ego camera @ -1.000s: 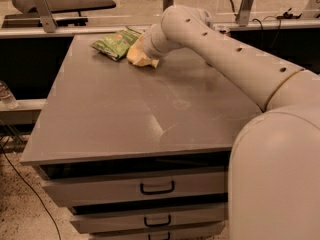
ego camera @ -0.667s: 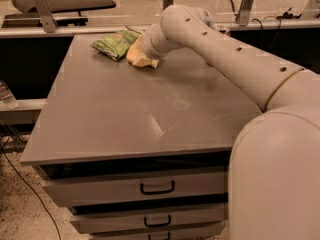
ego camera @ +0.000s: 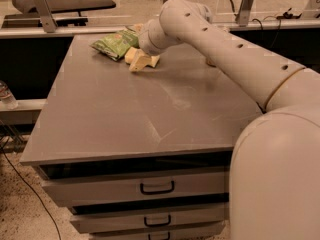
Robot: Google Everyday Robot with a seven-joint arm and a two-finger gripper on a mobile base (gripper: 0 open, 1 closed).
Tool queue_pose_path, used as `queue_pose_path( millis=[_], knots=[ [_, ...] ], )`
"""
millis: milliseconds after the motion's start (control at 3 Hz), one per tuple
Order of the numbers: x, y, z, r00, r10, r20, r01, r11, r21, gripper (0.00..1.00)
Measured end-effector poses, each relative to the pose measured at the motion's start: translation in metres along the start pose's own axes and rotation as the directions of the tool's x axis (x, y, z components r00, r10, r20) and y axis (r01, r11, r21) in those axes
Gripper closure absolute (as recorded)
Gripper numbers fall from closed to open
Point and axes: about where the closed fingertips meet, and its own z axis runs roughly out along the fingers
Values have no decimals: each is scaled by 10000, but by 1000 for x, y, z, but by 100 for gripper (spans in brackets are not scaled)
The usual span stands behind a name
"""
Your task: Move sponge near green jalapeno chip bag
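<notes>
One hand [ego camera: 139, 61], apparently on sponge [ego camera: 153, 60], grip unclear, green jalapeno chip bag [ego camera: 114, 44] just beside

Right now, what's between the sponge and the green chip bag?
Nothing, camera view: sponge sits beside green jalapeno chip bag, gripper at the sponge.

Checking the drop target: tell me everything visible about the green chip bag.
The green chip bag is a small crinkled foil packet with lighter print, lying flat near the table's far edge. The gripper sits just to its right, at the pale yellow sponge beside the bag; whether sponge and bag touch is unclear.
</notes>
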Motion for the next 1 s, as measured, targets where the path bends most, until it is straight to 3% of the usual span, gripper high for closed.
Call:
queue_pose_path(
  millis=[667,1000],
  knots=[
    [-27,-9,-39,9987,-312,401,298,9990,341,0],
    [-42,-12,-88,9939,-167,1091,49,9942,1074,0]
  ],
)
